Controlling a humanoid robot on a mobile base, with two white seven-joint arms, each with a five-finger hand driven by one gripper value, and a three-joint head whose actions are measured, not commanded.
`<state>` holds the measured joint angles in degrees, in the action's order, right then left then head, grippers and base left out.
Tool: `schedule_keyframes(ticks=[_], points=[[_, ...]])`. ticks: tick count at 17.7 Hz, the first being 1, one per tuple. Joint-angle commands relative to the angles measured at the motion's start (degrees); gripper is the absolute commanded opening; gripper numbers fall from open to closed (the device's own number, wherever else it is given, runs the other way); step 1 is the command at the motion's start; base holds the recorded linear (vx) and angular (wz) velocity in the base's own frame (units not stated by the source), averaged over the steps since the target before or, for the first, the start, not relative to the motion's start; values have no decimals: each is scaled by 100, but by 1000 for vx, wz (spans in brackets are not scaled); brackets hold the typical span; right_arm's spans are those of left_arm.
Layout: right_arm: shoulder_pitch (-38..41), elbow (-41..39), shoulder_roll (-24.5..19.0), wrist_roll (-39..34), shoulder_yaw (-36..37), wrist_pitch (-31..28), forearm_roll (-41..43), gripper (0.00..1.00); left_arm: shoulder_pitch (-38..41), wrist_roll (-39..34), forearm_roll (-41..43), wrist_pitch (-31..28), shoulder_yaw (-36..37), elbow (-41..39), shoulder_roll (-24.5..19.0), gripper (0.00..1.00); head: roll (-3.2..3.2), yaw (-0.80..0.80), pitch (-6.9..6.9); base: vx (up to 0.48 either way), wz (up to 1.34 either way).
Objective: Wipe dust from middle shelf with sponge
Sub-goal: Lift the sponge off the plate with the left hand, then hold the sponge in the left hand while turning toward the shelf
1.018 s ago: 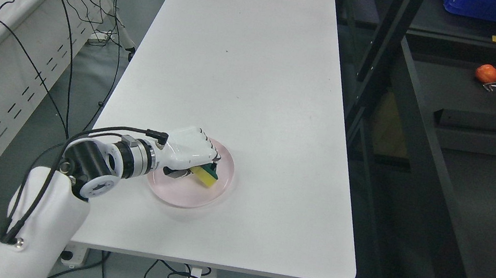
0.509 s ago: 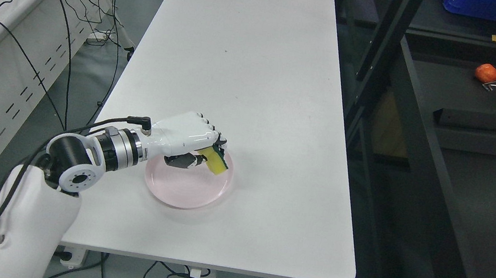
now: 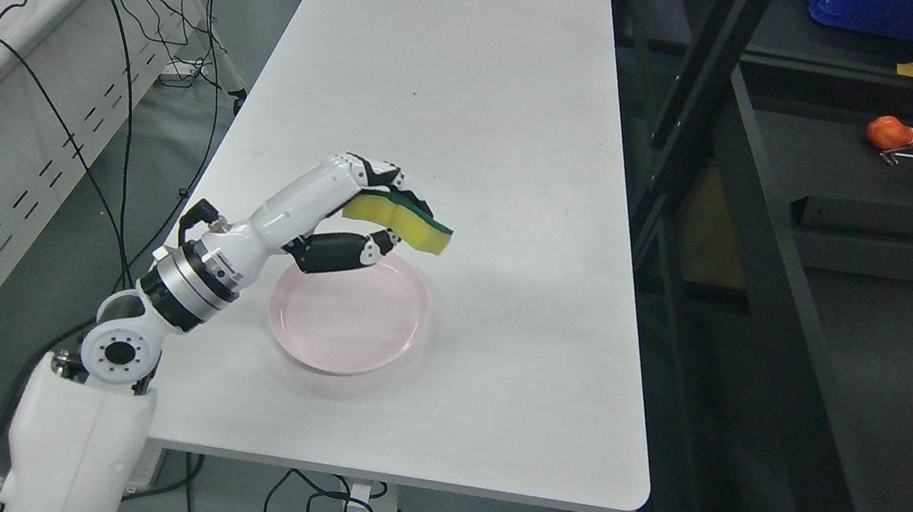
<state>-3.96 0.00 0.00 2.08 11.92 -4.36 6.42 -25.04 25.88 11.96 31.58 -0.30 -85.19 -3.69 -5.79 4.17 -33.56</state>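
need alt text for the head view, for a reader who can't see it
The robot's left hand holds a yellow and green sponge above an empty pink plate on a long white table. Dark shelving stands to the right, and a desk with cables to the left.

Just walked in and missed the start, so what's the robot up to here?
The left robot hand grips a yellow sponge with a green scrub side and holds it in the air above the far edge of a pink plate on the white table. The plate has nothing on it. The dark shelf unit stands to the right, not yet wiped. The right arm isn't in view.
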Motion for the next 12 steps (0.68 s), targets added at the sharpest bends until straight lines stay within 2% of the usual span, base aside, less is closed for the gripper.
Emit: schedule_keyframes(ticks=[1,4,12], points=[[1,-100,100,3,-5,-4,0,100,744,-1003,-1940,-729,-322,-348,269,0,0,0,0,-63,-51],[1,-100,100,3,3,-4,0,100,1052,-1453,-2487,-951,-111,-595,269,0,0,0,0,-87,-112],[1,-100,100,3,4,-4,0,100,1774,-1463,-2866,-741,4,-719,269,0,0,0,0,-110,-155]])
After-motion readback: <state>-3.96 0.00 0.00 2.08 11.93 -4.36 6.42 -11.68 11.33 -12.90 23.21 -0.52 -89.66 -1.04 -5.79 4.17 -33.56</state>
